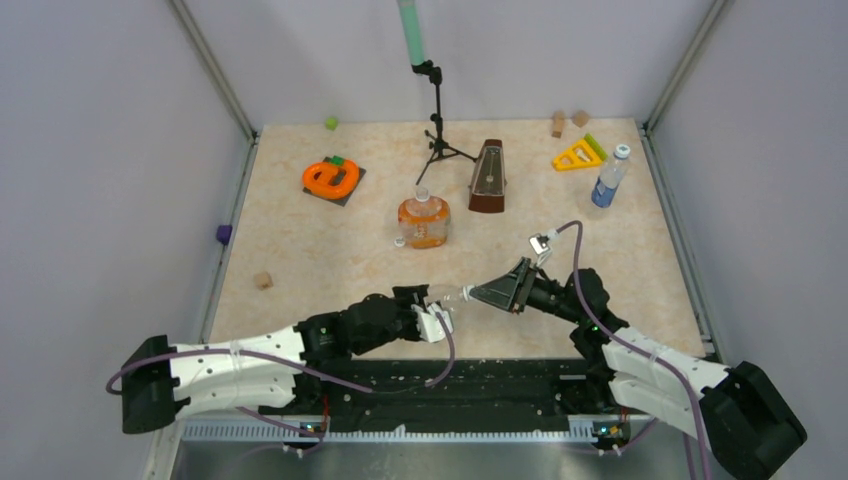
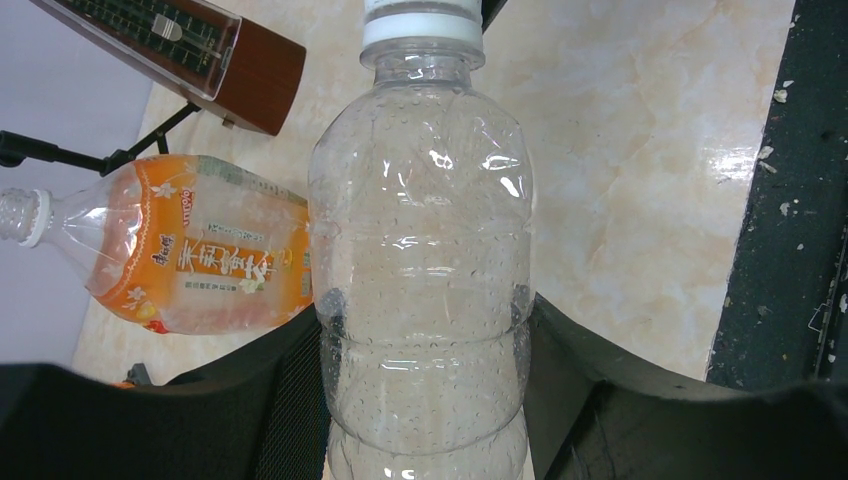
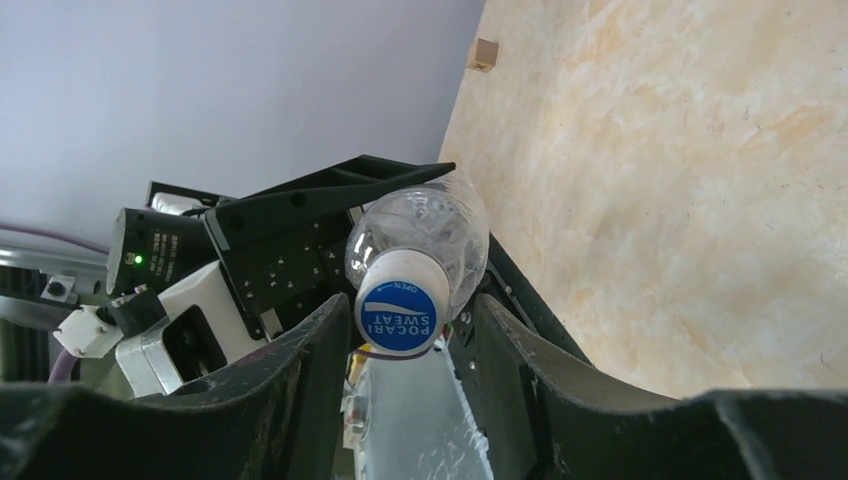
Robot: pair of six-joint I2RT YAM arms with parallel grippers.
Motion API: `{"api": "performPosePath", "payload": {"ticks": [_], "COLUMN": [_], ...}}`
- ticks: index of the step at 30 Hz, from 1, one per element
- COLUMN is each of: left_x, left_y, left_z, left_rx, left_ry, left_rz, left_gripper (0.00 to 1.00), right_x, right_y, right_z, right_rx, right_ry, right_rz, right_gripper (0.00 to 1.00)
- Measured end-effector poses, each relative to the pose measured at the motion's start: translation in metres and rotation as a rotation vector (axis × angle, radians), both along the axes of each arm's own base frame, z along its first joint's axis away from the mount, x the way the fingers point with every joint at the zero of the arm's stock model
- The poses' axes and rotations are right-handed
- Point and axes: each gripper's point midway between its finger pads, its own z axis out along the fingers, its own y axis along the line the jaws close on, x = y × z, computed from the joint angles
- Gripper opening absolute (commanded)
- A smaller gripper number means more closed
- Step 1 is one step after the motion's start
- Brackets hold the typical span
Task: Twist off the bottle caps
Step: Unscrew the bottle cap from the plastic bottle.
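My left gripper (image 2: 425,340) is shut on the body of the plain clear bottle (image 2: 420,230) (image 1: 455,293), which lies level above the table with its neck toward the right arm. Its cap (image 3: 400,312) is white with a blue top. That cap sits between the fingertips of my right gripper (image 3: 410,305), whose jaws stand open with a small gap on one side. The squat orange bottle (image 1: 423,222) stands mid-table with a bare threaded neck (image 2: 20,215). The blue-label bottle (image 1: 608,180) stands at the far right with a white cap (image 1: 622,152) on it.
A brown metronome (image 1: 488,177) and a black tripod stand (image 1: 437,125) are behind the orange bottle. An orange ring shape (image 1: 331,178), a yellow triangle (image 1: 578,155), small wooden blocks (image 1: 263,281) and a purple block (image 1: 223,234) lie around the table.
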Motion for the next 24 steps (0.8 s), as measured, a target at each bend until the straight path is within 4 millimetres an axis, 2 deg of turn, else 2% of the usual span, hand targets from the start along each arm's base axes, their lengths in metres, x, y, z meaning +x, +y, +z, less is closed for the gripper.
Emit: {"api": "performPosePath", "payload": {"ticks": [3,7,15,17,24], "left_x": [-0.0008,-0.0013,-0.0015,-0.0015,-0.0015], "left_y": [0.0001,0.0008,0.0012,0.0012,0.0013], "left_z": [-0.0014,-0.0037,-0.0051,-0.0050,-0.0052], "left_rx": [0.002,0.004,0.006,0.006,0.006], "left_ry": [0.004,0.008,0.009,0.009,0.010], "left_rz": [-0.003,-0.002,-0.003,-0.002,-0.002], "left_gripper": [0.00,0.00,0.00,0.00,0.00], "right_x": [0.0013,0.0017,0.0016,0.0010,-0.0001], "right_y": [0.0000,0.0004,0.0021,0.0023,0.0026], "right_z": [0.0035,0.0068,0.0006,0.0009,0.0000], "right_rx": [0.011,0.023,0.010,0.011,0.006], "right_ry": [-0.011,-0.019,-0.003,-0.004,-0.013], "right_rz": [-0.006,-0.006,0.005,0.009,0.017], "right_gripper": [0.48,0.40,0.44,0.34,0.18]}}
